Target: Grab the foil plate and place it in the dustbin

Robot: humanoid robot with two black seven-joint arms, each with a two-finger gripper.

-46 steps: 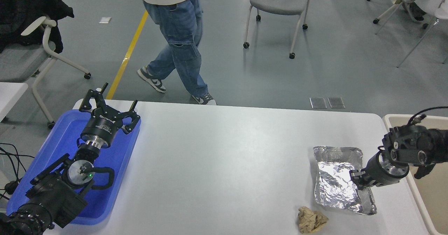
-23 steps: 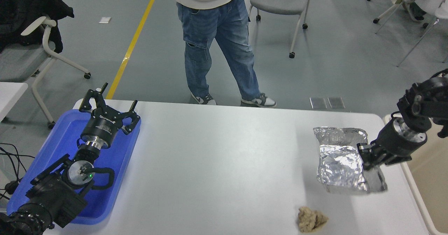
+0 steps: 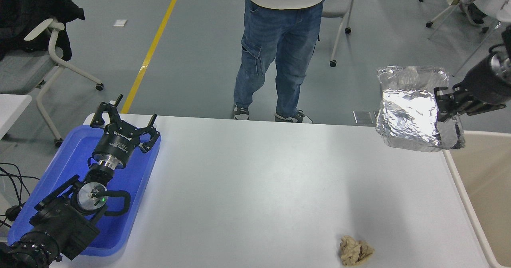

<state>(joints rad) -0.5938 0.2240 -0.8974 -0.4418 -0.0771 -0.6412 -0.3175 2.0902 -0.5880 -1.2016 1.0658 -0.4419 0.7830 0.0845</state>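
The foil plate [image 3: 411, 110] is a shiny, crinkled silver tray, held up in the air above the table's far right corner. My right gripper [image 3: 446, 105] is shut on the plate's right rim, with the arm coming in from the right edge. The dustbin [image 3: 485, 180], with a beige inside and an off-white rim, stands just off the table's right side, below and to the right of the plate. My left gripper [image 3: 121, 120] is open and parked over the blue tray at the lower left.
A blue plastic tray [image 3: 60, 168] lies at the table's left end. A crumpled brown paper ball [image 3: 355, 251] sits near the front edge. A person in jeans [image 3: 279, 52] stands at the far side. Chairs stand on the floor beyond.
My right gripper has lifted the foil plate off the table and carried it up and to the far right. The person has walked rightward along the far side. The left arm has not moved.
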